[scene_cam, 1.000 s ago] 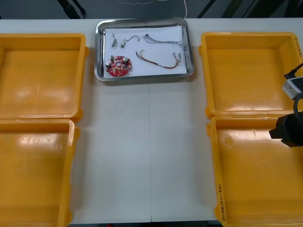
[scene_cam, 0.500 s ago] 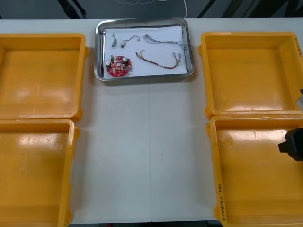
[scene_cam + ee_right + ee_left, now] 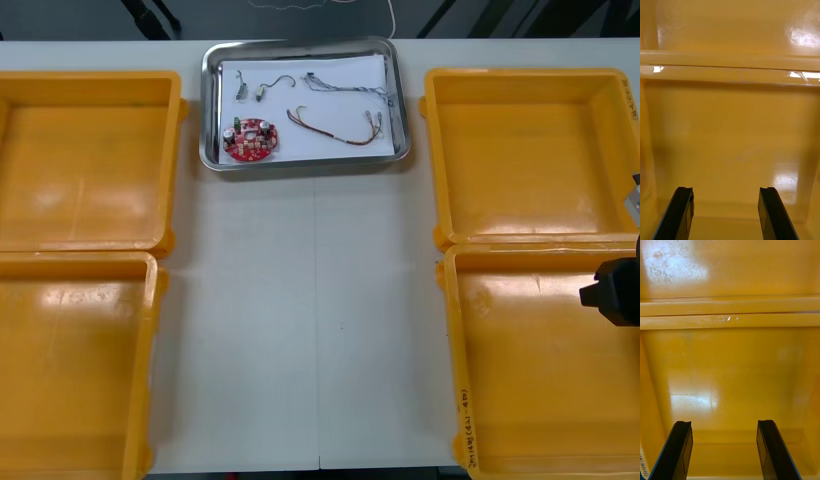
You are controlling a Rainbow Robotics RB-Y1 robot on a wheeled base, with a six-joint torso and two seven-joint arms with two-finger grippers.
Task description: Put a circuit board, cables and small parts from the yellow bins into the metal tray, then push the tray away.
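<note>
The right gripper (image 3: 725, 213), fingers apart, hangs over a yellow bin's (image 3: 733, 142) floor, its rim beyond.

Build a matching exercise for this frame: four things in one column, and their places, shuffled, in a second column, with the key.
Things
1. circuit board
2. blue and white cable
3. small metal parts
4. right claw

Places
A. far right part of the metal tray
B. open, above the near right yellow bin
C. near left corner of the metal tray
D. far left part of the metal tray

Pairs: 1-C, 2-A, 3-D, 4-B
</note>
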